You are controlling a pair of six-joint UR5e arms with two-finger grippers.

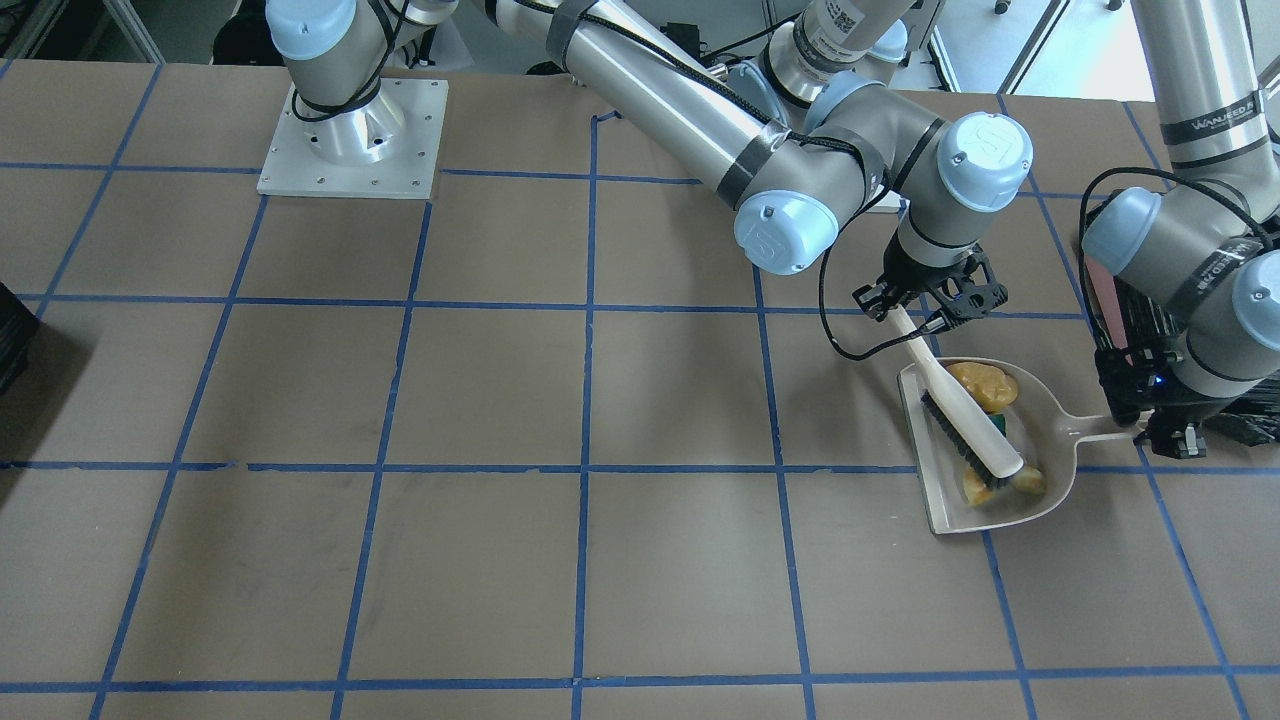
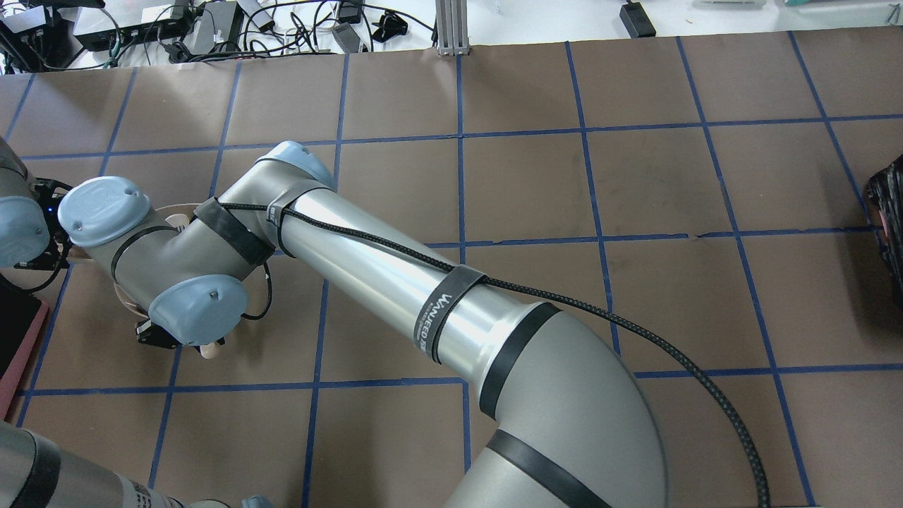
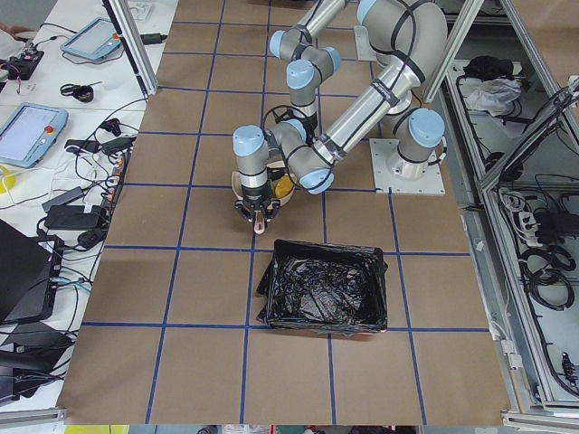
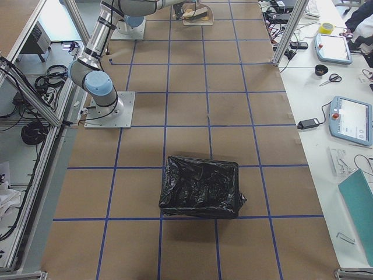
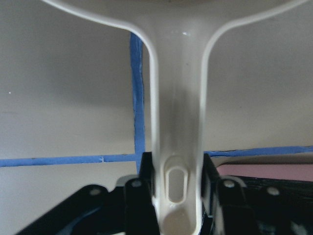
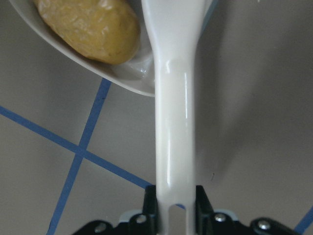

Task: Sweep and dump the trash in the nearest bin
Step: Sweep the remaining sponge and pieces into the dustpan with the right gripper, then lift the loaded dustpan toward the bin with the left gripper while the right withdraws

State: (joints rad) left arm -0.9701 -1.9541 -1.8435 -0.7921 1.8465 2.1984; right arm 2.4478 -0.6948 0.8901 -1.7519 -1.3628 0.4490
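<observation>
A cream dustpan [image 1: 1050, 420] is held up over the table. In it are the trash pieces: a yellow-brown potato-like lump [image 1: 985, 385] [image 6: 88, 29], a green sponge bit [image 1: 1003, 425] and a golden croissant-like piece [image 1: 1010, 484]. My left gripper [image 1: 1150, 430] [image 5: 177, 191] is shut on the dustpan handle [image 5: 178, 122]. My right gripper [image 1: 905, 310] [image 6: 173, 210] is shut on the white brush handle [image 6: 175, 122]. The brush [image 1: 975, 420] lies slanted across the pan over the trash. The pink bin [image 3: 326, 287] with its black bag stands just behind the left wrist.
The bin's pink rim [image 5: 274, 171] [image 2: 21, 331] shows beside the left gripper. A second black-bagged bin [image 4: 201, 186] [image 2: 889, 212] stands toward the table's other end. The right arm [image 2: 367, 268] stretches across the table. Its base plate [image 1: 350, 140] is bolted down.
</observation>
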